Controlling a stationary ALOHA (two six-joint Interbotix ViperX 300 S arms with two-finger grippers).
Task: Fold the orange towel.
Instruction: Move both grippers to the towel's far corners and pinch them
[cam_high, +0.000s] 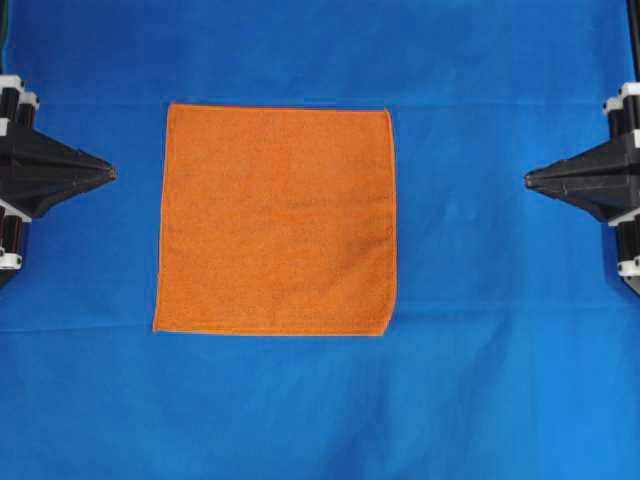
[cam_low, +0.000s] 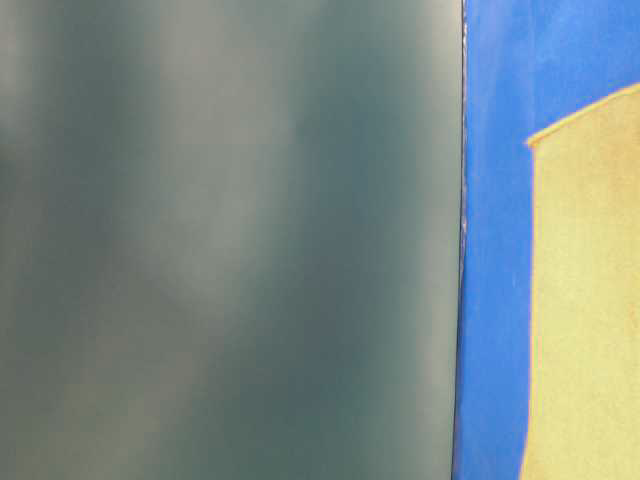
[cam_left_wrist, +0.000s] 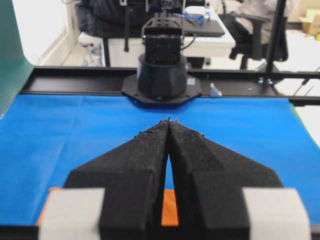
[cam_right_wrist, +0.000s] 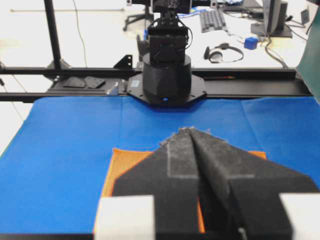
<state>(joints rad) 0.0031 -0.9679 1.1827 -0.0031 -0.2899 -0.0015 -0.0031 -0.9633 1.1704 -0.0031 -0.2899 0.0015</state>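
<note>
The orange towel (cam_high: 276, 220) lies flat and unfolded on the blue cloth, a little left of the middle in the overhead view. My left gripper (cam_high: 112, 172) is shut and empty, its tips pointing at the towel's left edge from a short way off. My right gripper (cam_high: 528, 179) is shut and empty too, further from the towel's right edge. In the left wrist view the left gripper (cam_left_wrist: 169, 121) shows its tips pressed together, with a strip of the towel (cam_left_wrist: 169, 209) below. In the right wrist view the right gripper (cam_right_wrist: 191, 130) covers much of the towel (cam_right_wrist: 118, 166).
A large blue cloth (cam_high: 500, 380) covers the whole table. Each wrist view shows the opposite arm's black base (cam_left_wrist: 161, 75) (cam_right_wrist: 166, 70) at the far table edge, with a black rail behind. A blurred grey-green surface (cam_low: 230, 240) fills most of the table-level view.
</note>
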